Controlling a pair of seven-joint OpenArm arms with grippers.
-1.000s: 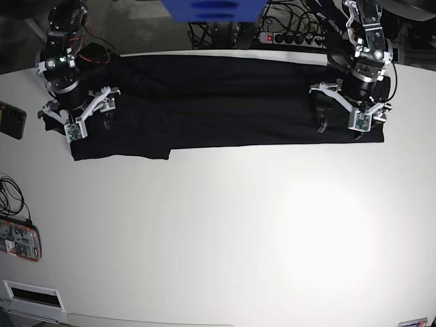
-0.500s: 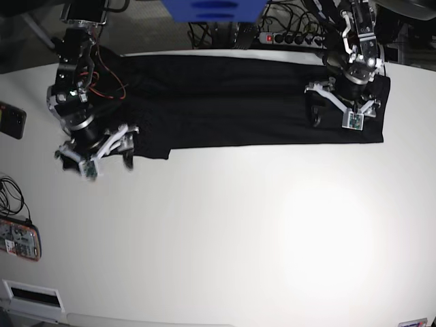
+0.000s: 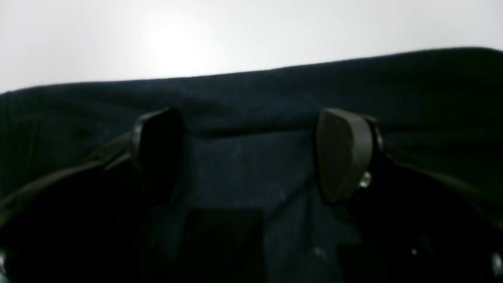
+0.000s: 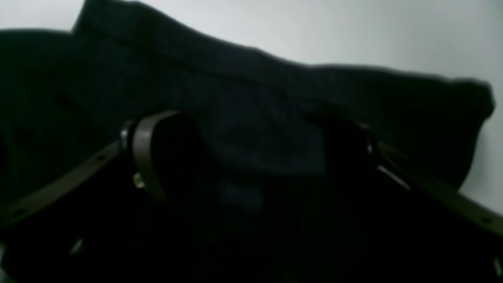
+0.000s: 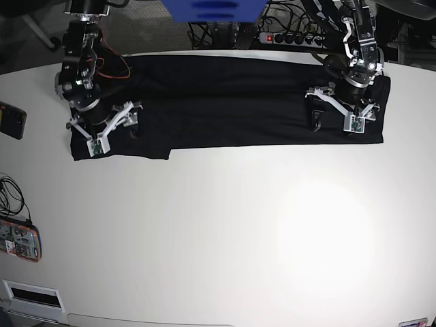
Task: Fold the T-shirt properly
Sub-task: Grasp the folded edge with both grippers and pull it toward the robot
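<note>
The black T-shirt lies as a long flat band across the far side of the white table. My right gripper hovers open over the shirt's left end, near its front corner. In the right wrist view, the right gripper has dark cloth showing between its spread fingers, with the shirt's edge just beyond. My left gripper is open over the shirt's right end. In the left wrist view, the left gripper straddles a flat stretch of cloth, and nothing is pinched.
A dark phone lies at the table's left edge. Below it are cables and a red-cased device. A white box sits at the front left corner. A power strip and a blue object are behind the table.
The right arm came down and moved a little further in over the shirt's left end. The left arm came down and edged slightly inward. Both grippers stayed open.
</note>
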